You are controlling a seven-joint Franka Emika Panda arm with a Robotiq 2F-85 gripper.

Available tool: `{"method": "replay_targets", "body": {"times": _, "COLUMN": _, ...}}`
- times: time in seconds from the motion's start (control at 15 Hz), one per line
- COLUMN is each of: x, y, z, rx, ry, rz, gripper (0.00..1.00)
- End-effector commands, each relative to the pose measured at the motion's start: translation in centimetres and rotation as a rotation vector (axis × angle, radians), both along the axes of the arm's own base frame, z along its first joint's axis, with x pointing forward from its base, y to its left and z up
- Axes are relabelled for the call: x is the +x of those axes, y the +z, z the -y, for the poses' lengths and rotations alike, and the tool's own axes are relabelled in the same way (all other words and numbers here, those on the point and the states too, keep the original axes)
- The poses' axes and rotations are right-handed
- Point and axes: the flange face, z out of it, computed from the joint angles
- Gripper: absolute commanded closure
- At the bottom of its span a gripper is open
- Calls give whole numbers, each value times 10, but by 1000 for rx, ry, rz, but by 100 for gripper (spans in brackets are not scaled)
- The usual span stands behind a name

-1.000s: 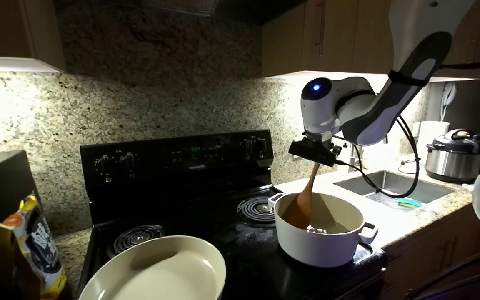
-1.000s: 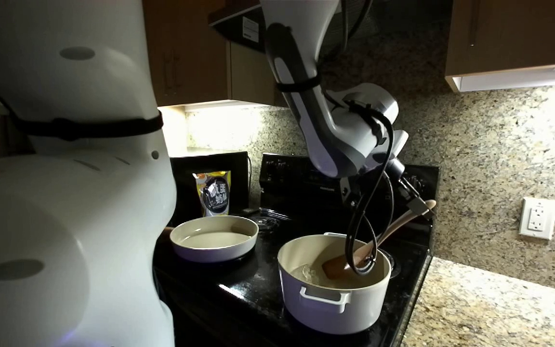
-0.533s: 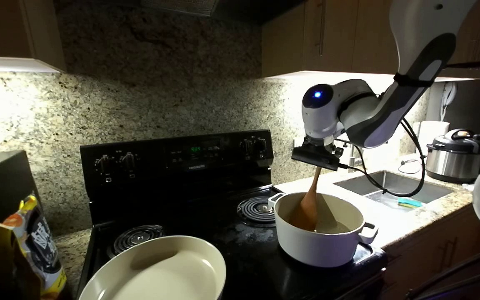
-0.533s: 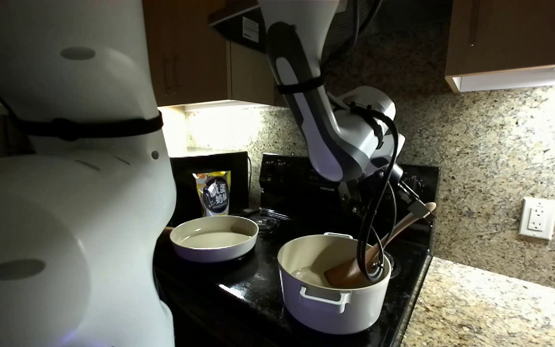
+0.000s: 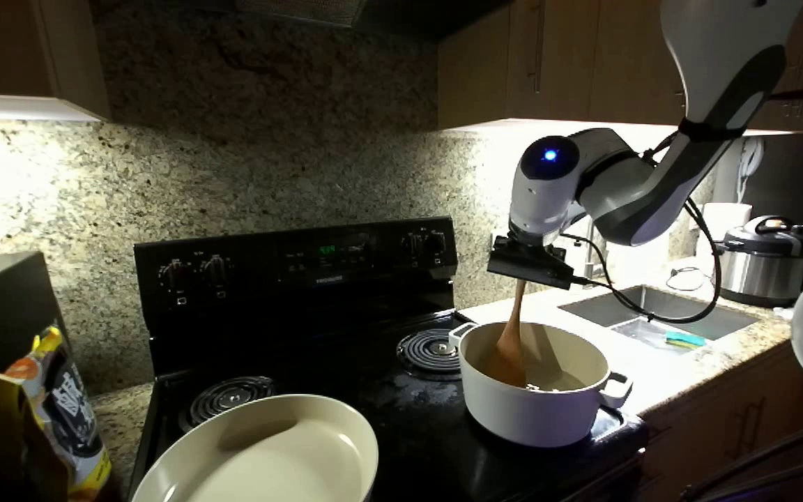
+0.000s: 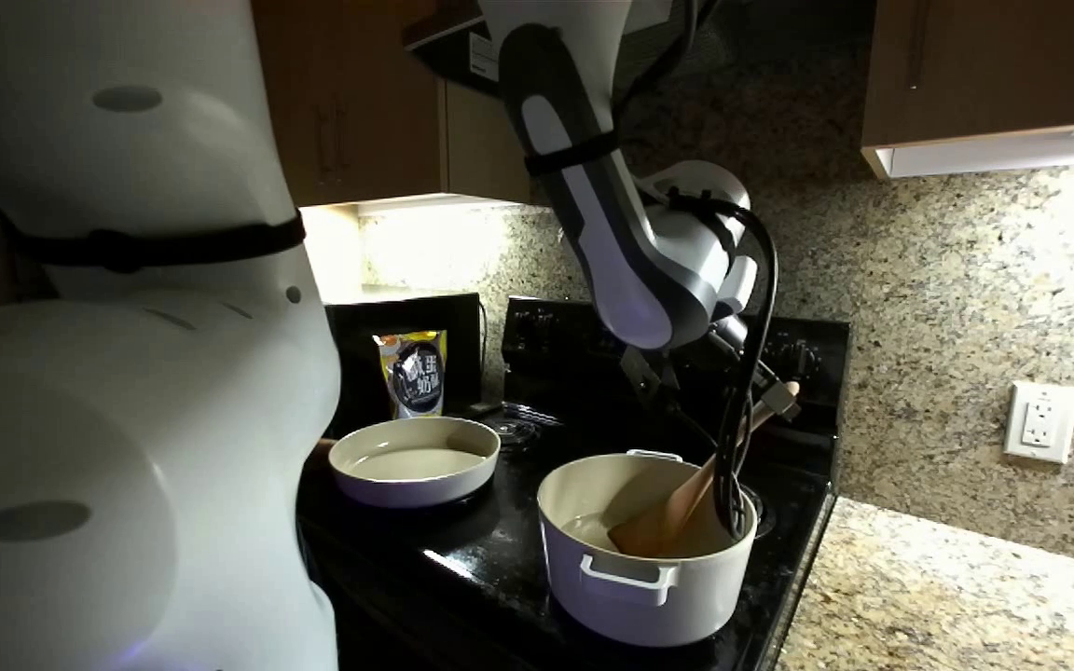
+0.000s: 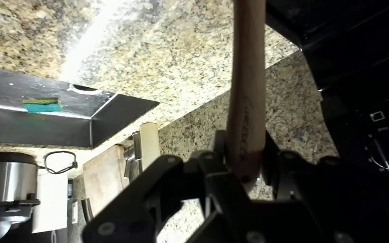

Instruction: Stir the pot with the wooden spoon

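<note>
My pincer [image 7: 245,148] grips the wooden spoon [image 5: 511,338] by its handle [image 7: 248,67], dark lettering [image 7: 244,128] there I can't make out, head [image 5: 508,366] leaning inside the white pot [image 5: 534,418] on the black stove [image 5: 412,446]! FRIGIDAIRE [image 5: 329,279] across the panel [image 5: 258,282], white Chinese characters [image 6: 426,380] on the bag [image 6: 414,399]!

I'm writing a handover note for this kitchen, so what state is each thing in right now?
fingers, shut on the wooden spoon
wooden spoon, slanting, broad end inside the pot
pot, upright, uncovered, on the stove
oval dish, uncovered
steel cooker, black lid on
sponge, lying in the sink
snack bag, standing; opened or sealed, cannot tell
stove display, lit green
rear burners, no glow; heat cannot be told
cupboard doors, shut
</note>
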Motion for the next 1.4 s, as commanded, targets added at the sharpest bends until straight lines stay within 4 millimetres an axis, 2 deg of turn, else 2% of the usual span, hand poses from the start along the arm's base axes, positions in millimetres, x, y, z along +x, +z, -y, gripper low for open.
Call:
{"method": "replay_targets", "body": {"times": 0.0, "x": -26, "y": 16, "z": -14, "rx": -44, "ry": 36, "rz": 78, "gripper": 93}}
{"method": "replay_targets", "body": {"times": 0.27, "x": -37, "y": 22, "z": -22, "rx": -73, "ry": 30, "rz": 168, "gripper": 93}}
{"method": "replay_targets", "body": {"times": 0.4, "x": -36, "y": 22, "z": -20, "rx": -77, "ry": -10, "rz": 223, "gripper": 93}}
{"method": "replay_targets", "body": {"times": 0.47, "x": -29, "y": 40, "z": -22, "rx": -93, "ry": -43, "rz": 234, "gripper": 93}}
{"method": "replay_targets", "body": {"times": 0.67, "x": -27, "y": 43, "z": -19, "rx": -162, "ry": -103, "rz": 272, "gripper": 93}}
{"method": "replay_targets", "body": {"times": 0.87, "x": -35, "y": 32, "z": -23, "rx": -213, "ry": -107, "rz": 264, "gripper": 93}}
{"method": "replay_targets", "body": {"times": 1.07, "x": -49, "y": 9, "z": -21, "rx": -194, "ry": -55, "rz": 208, "gripper": 93}}
{"method": "replay_targets", "body": {"times": 1.33, "x": -58, "y": 2, "z": -6, "rx": -191, "ry": -52, "rz": 194, "gripper": 93}}
